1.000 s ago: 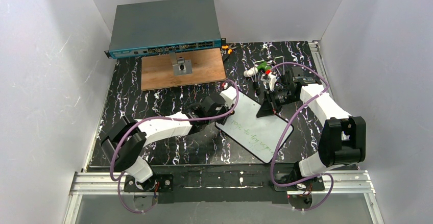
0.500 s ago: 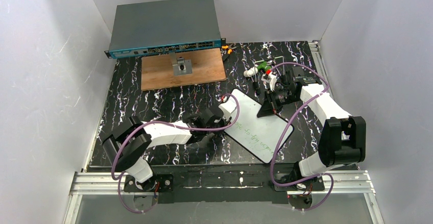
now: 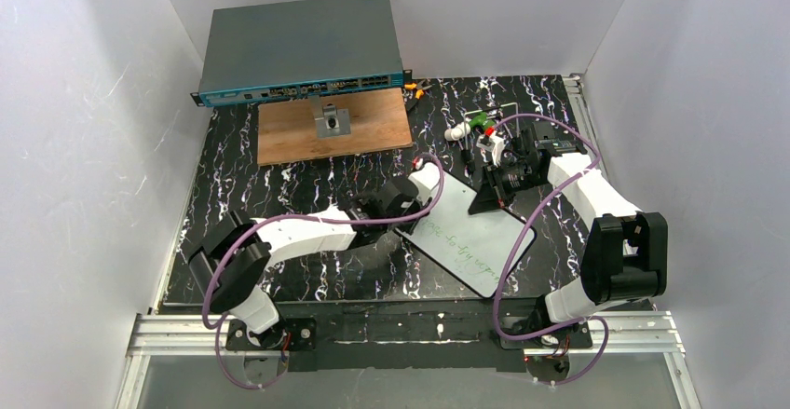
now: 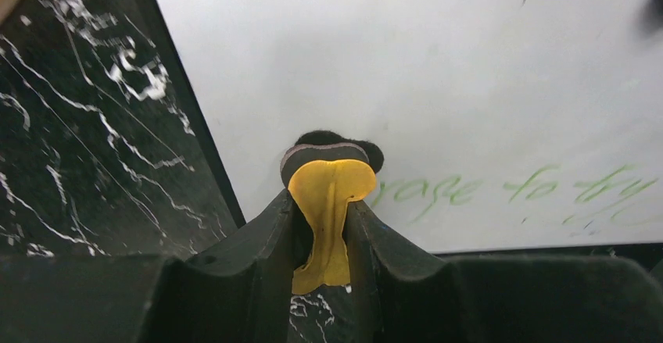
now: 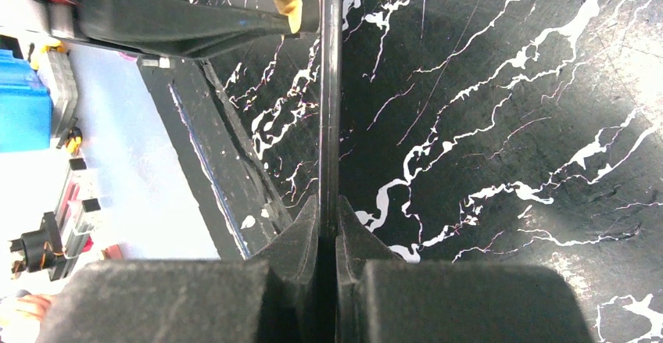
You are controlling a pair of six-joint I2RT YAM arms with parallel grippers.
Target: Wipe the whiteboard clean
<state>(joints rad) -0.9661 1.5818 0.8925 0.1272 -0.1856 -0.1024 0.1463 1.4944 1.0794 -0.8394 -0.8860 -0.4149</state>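
Observation:
The whiteboard [image 3: 475,237] is held at a tilt above the black marbled table, with green handwriting [image 4: 516,191] across it. My left gripper [image 4: 320,206] is shut on a yellow eraser [image 4: 330,194], whose dark felt pad [image 4: 332,148] presses on the board just left of the writing. From above, the left gripper [image 3: 421,188] is at the board's near-left corner. My right gripper [image 5: 328,206] is shut on the whiteboard's thin dark rim [image 5: 330,85], seen edge-on. It holds the board's far edge [image 3: 491,197].
A grey-blue network switch [image 3: 300,47] stands at the back. In front of it lies a brown wooden board [image 3: 373,134] carrying a small metal block [image 3: 332,122]. Markers and small parts [image 3: 470,128] lie behind the right gripper. White walls close in on the table.
My left gripper, still holding the eraser, slid toward the near side over the board's left end and then came back toward the far corner. The right arm and the board have stayed put.

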